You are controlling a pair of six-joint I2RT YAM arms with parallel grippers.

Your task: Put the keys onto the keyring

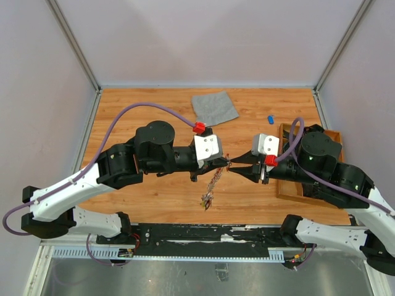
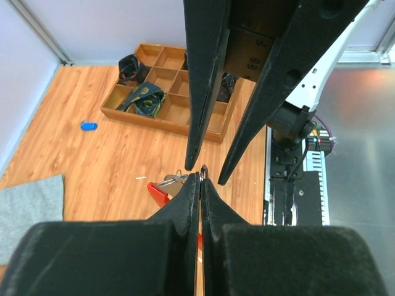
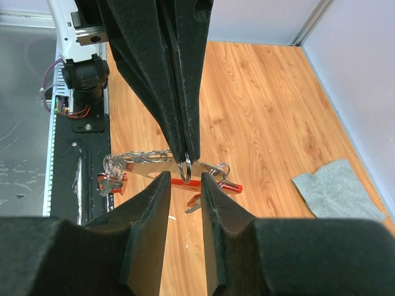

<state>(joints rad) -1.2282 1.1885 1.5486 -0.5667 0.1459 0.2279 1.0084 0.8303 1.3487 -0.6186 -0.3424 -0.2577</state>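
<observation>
Reaching in from 9 o'clock in the top view, my left claw (image 1: 224,160) met my right claw (image 1: 232,165) above the middle of the wooden desk (image 1: 154,105). My left claw was pressed fully closed, pinching a small silvery ring (image 3: 184,168) of the keyring (image 3: 211,183) at its very tips. My right claw came in from 3 o'clock with its jaws partly apart, one tip on either side of my left claw's tip and the ring. It held nothing that I could see.

From my right wrist, the keyring's red clip showed just behind the ring. Its thin silvery chain (image 1: 213,180) trailed away from my claws toward 7 o'clock in the top view. A small cluster (image 1: 207,200) sat at the chain's far end. It was too small for me to tell whether keys were among it.

On the desk, a grey cloth (image 1: 214,106) lay at 12 o'clock from my claws, near the back edge. A small blue piece (image 1: 270,118) lay at 1 o'clock, well apart from the cloth. A wooden tray (image 2: 162,120) with compartments sat at 3 o'clock, under my right arm, with dark bundled items in some compartments.
</observation>
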